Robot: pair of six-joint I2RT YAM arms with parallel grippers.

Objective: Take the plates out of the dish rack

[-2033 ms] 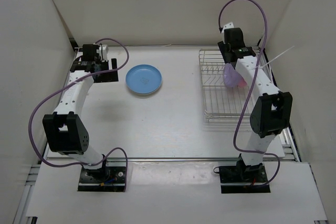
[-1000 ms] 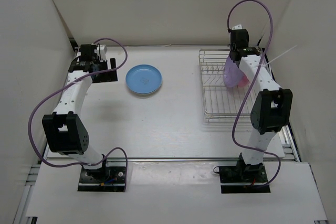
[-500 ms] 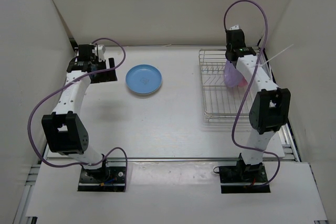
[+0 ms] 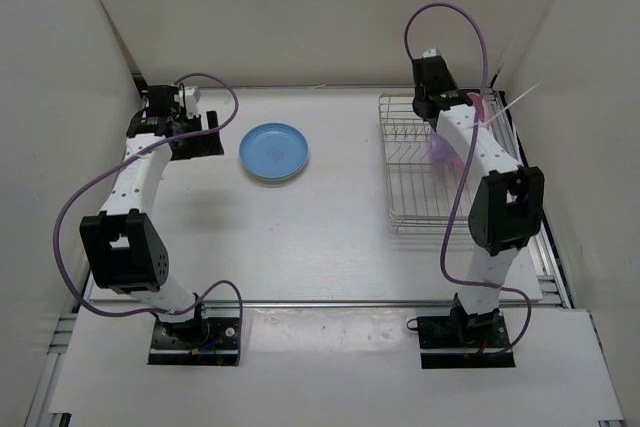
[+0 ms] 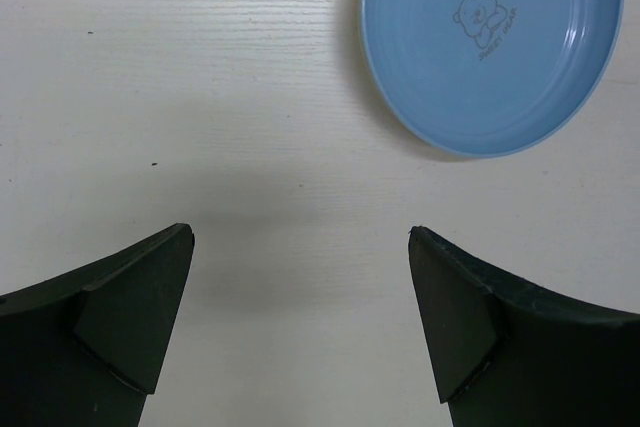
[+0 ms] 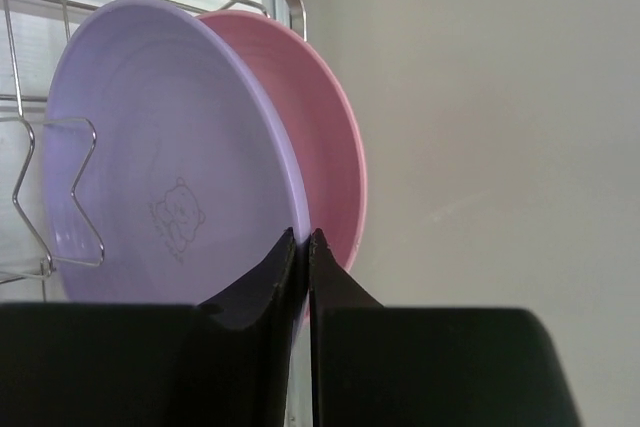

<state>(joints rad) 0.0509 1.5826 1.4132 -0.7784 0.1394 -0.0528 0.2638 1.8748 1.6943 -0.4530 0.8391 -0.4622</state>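
Note:
The light purple plate [image 6: 170, 197] stands on edge in the dish rack [image 4: 415, 182], and the pink plate [image 6: 325, 147] stands right behind it. My right gripper [image 6: 303, 237] is shut on the purple plate's rim, one finger on each face. From above, this plate [image 4: 441, 152] shows only partly under the right arm, with a sliver of the pink one [image 4: 483, 102]. The blue plate [image 4: 274, 151] lies flat on the table. My left gripper [image 5: 300, 247] hangs open and empty over bare table, short of the blue plate [image 5: 490, 47].
The rack's wire dividers [image 6: 55, 197] stand close beside the purple plate. The enclosure's right wall [image 4: 590, 97] runs just past the rack. The back wall [image 4: 320, 17] is close behind both wrists.
My right wrist has swung left over the rack's back end, and its jaws have closed on the purple plate's rim. The left arm and the blue plate have stayed put.

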